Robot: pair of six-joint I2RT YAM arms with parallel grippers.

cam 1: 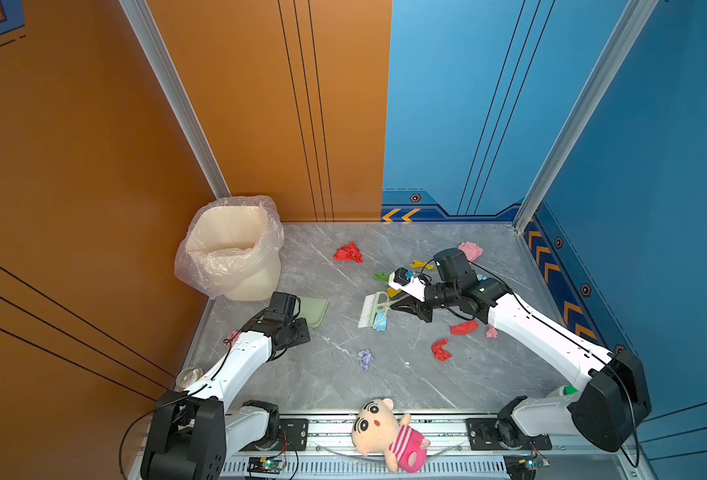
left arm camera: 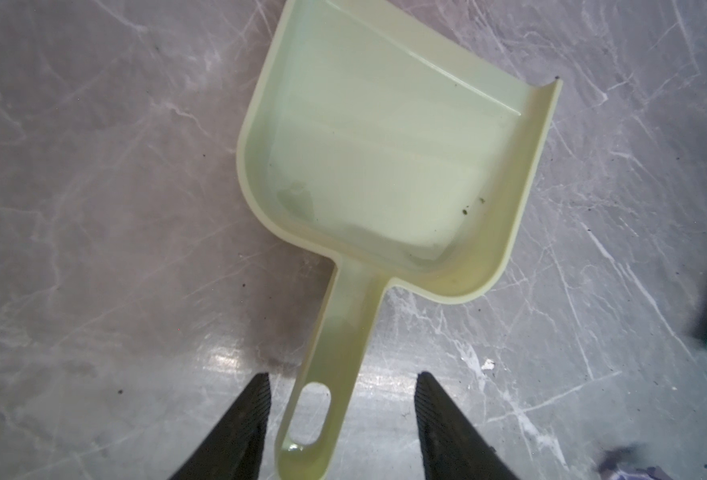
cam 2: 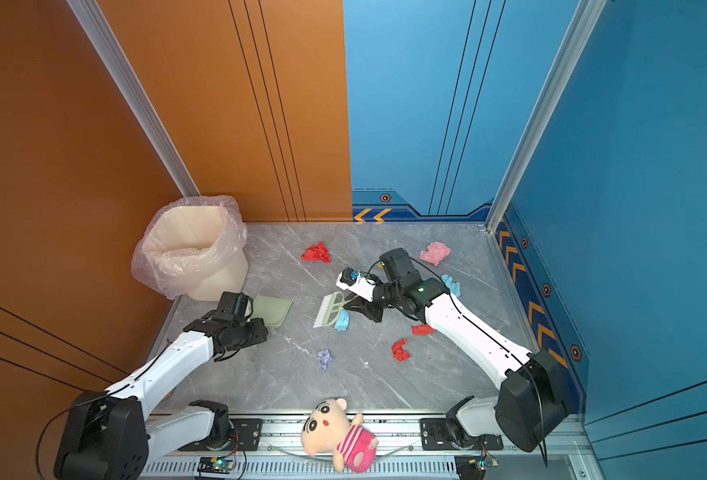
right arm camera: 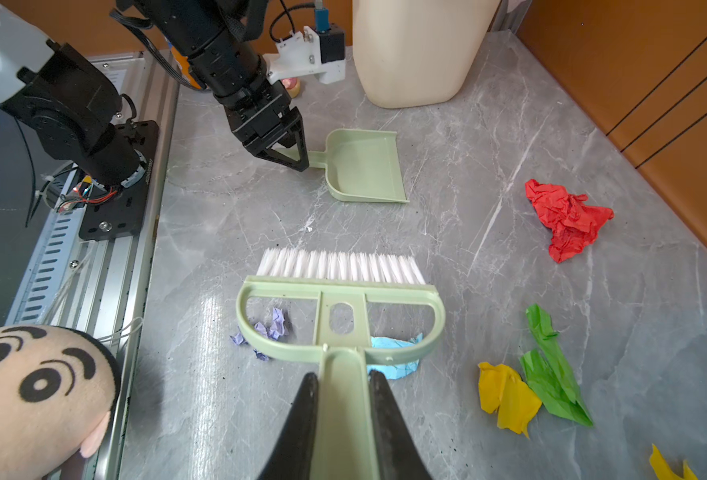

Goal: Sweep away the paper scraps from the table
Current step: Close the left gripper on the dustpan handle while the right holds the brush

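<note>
Paper scraps lie across the grey table (cam 1: 385, 386): a red one (cam 1: 348, 252), a pink one (cam 1: 470, 250), a lilac one (cam 1: 365, 358), and two more red ones (cam 1: 441, 349) near the right arm. My right gripper (right arm camera: 340, 376) is shut on the handle of the pale green brush (right arm camera: 339, 291), whose white bristles hang above the table. A light blue scrap (right arm camera: 393, 357) lies under the brush frame, with yellow (right arm camera: 505, 397) and green (right arm camera: 551, 374) scraps beside it. My left gripper (left arm camera: 343, 380) is open, astride the handle of the empty dustpan (left arm camera: 385, 166) without touching it.
A cream bin with a plastic liner (cam 1: 231, 249) stands at the back left corner, just beyond the dustpan. A plush doll (cam 1: 385, 432) lies on the front rail. A can (cam 1: 187, 376) sits at the left edge, and orange and blue walls enclose the table.
</note>
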